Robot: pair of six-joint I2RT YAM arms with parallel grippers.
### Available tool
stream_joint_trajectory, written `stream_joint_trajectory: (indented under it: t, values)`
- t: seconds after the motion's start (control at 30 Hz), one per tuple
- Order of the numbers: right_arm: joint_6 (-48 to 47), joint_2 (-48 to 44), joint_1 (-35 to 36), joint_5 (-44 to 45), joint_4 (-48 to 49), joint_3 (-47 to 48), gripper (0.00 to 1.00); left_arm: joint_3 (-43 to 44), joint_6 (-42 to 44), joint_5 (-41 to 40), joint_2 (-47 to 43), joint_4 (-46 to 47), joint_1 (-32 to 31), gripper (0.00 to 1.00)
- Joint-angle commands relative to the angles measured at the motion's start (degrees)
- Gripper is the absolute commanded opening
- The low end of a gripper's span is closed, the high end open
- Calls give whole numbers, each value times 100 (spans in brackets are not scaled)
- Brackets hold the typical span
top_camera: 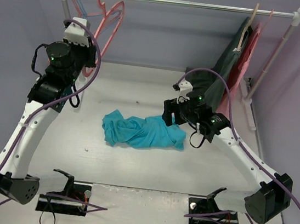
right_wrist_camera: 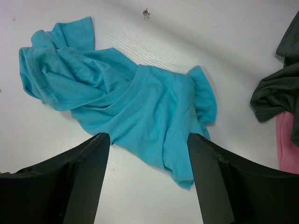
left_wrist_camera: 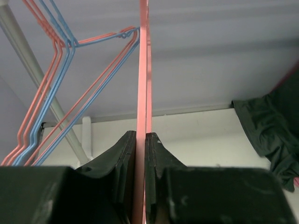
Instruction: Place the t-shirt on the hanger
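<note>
The teal t-shirt lies crumpled on the table's middle; it also shows in the right wrist view. The salmon-pink hanger is held up in front of the left end of the rail, its hook by the rod. My left gripper is raised beside it and shut on its thin pink bar, which runs up between the fingers of that gripper. My right gripper hovers open well above the shirt's right end; in the wrist view the cloth lies between and beyond the wide-spread fingers.
Light-blue and pink wire hangers hang on the rail left of the held one. A dark grey-green garment and a pink garment hang at the rail's right end, their hems on the table.
</note>
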Motion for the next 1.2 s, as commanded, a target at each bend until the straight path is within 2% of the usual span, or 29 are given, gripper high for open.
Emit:
stream_joint_trajectory:
  t: [0.0,0.13,0.33,0.43,0.6,0.8,0.97,1.17]
  values:
    - [37,-131,25,126,148,-22,68,0,-135,219,-608,252,-5,0]
    - [151,-70,25,380,113,-101,62,-404,-197,693,-1004,-81,-5,0]
    - [607,124,34,521,157,-470,45,-1344,-302,1649,-1479,-687,-14,0]
    - [923,229,43,513,166,-628,42,-1880,-399,2125,-1708,-951,-58,0]
    - [1214,518,183,548,341,-787,44,-2811,-593,2470,-2226,-1154,-269,0]
    - [1258,1116,298,609,701,-769,51,-3216,-864,2654,-2736,-1743,-401,0]
    - [1285,1398,368,767,851,-533,49,-3568,-979,2374,-3166,-2016,-462,0]
    - [1338,1889,596,776,975,21,47,-3744,-944,1995,-3159,-2148,-462,0]
